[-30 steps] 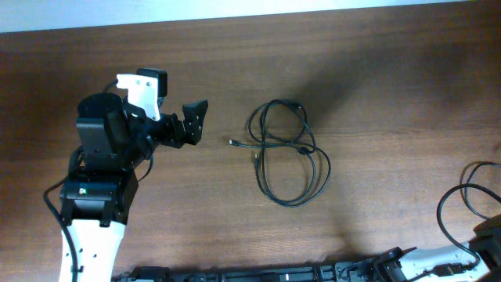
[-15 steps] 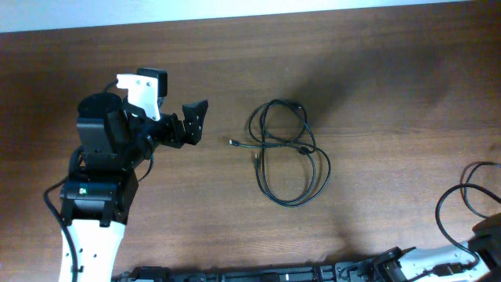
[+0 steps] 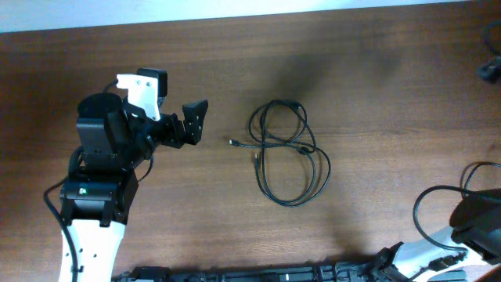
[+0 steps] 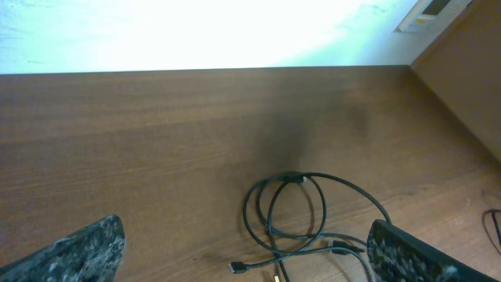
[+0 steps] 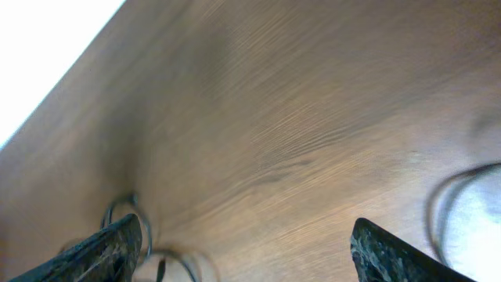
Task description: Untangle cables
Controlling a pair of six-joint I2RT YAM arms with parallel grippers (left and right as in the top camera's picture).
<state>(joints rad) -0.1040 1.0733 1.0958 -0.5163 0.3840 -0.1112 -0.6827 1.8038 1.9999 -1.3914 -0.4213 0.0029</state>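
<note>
Brown wood-grain table (image 3: pixel 376 47) carries the cables (image 3: pixel 286 153), a loose bundle of thin black cord lying flat in a few overlapping loops. Small plug ends (image 3: pixel 233 142) poke out on the side facing the left arm. Nothing touches the bundle.

The left gripper (image 3: pixel 200 123) hangs to the bundle's left, well apart from it, with its nose pointed toward it. Its two fingers (image 4: pixel 86 251) are spread wide. In its own wrist camera they sit at the bottom corners, with the bundle in plain sight between and beyond them. It holds nothing and touches nothing.

The right gripper (image 5: pixel 250 254) is spread wide too, with a mottled dark finger at each lower corner of its wrist view and bare wood and part of the bundle between them. That view is tilted and blurred. The bundle shows there as faint dark loops low on the left, apart from the gripper, which is empty.

From above, the right arm (image 3: pixel 477 231) sits far to the bundle's right, with thicker black wires (image 3: pixel 442 207) curling beside it. A dark smudge (image 3: pixel 489 70) at the frame's edge, far right of the bundle, may be that arm's gripper, but it is too blurred to say.
</note>
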